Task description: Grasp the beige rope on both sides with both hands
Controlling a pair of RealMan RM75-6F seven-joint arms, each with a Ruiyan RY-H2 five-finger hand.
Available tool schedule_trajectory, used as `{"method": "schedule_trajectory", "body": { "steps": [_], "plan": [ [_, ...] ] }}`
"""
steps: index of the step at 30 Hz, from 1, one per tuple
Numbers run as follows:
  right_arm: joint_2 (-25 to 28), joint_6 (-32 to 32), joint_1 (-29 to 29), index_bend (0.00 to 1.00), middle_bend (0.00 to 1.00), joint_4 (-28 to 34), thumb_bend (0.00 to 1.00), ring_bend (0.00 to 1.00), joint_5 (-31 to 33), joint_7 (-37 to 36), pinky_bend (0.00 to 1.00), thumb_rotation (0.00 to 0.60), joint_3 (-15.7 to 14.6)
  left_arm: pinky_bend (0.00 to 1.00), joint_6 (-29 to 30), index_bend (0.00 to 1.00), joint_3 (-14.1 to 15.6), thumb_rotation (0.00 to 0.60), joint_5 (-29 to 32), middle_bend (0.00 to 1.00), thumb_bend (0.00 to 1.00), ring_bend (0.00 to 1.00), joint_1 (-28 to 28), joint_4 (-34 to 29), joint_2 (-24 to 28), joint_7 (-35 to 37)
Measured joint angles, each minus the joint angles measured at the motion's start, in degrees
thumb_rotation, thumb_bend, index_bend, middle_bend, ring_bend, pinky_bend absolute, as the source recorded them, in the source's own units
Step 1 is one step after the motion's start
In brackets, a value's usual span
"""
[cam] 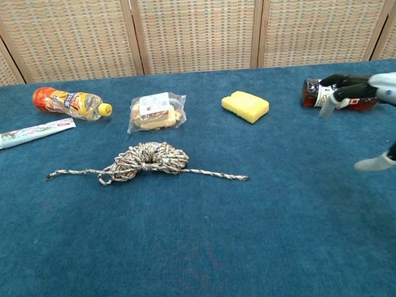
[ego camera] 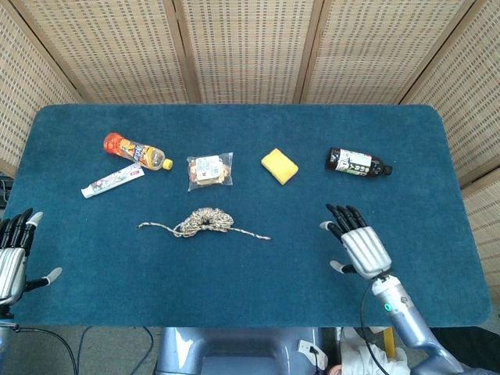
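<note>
The beige rope [ego camera: 203,222] [cam: 146,161] lies on the blue table, a coiled bundle in the middle with one loose end trailing left and another trailing right. My right hand [ego camera: 358,246] [cam: 374,108] hovers open to the right of the rope's right end, fingers spread, holding nothing. At the table's front left corner my left hand [ego camera: 14,254] stays open and empty, far from the rope; the chest view does not show it.
Along the back lie an orange bottle [ego camera: 137,151], a toothpaste tube [ego camera: 112,180], a clear snack bag [ego camera: 209,170], a yellow sponge [ego camera: 280,166] and a dark bottle [ego camera: 358,162]. The table's front edge [ego camera: 234,324] runs just behind both hands.
</note>
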State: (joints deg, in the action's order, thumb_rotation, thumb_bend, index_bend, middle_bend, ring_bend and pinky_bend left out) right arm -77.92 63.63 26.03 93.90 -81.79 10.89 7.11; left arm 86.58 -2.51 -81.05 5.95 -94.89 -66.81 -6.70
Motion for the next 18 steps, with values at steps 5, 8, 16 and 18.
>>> {"method": "schedule_trajectory", "body": {
  "steps": [5, 8, 16, 18],
  "plan": [
    [-5.6, -6.4, 6.5, 0.38, 0.00, 0.0, 0.12, 0.00, 11.2, 4.0, 0.00, 0.600, 4.1, 0.00, -1.2, 0.00, -0.6, 0.600, 1.1, 0.00, 0.00, 0.00, 0.4, 0.1, -0.2, -0.4],
    [-9.8, -8.1, 9.9, 0.38, 0.00, -1.0, 0.15, 0.00, 16.8, 9.6, 0.00, 0.600, 5.7, 0.00, -1.7, 0.00, -0.8, 0.600, 1.4, 0.00, 0.00, 0.00, 0.6, 0.1, -0.2, -0.7],
    [-21.7, -8.8, 18.4, 0.40, 0.00, -8.1, 0.27, 0.00, 31.0, 24.5, 0.00, 0.600, 8.8, 0.00, -2.5, 0.00, -1.2, 0.600, 1.7, 0.00, 0.00, 0.00, 0.9, 0.1, -0.3, -0.7],
    [-24.3, -8.5, 20.5, 0.40, 0.00, -10.4, 0.27, 0.00, 34.7, 27.8, 0.00, 0.600, 9.4, 0.00, -2.5, 0.00, -1.3, 0.600, 1.7, 0.00, 0.00, 0.00, 0.9, 0.1, -0.3, -0.6]
  ]
}}
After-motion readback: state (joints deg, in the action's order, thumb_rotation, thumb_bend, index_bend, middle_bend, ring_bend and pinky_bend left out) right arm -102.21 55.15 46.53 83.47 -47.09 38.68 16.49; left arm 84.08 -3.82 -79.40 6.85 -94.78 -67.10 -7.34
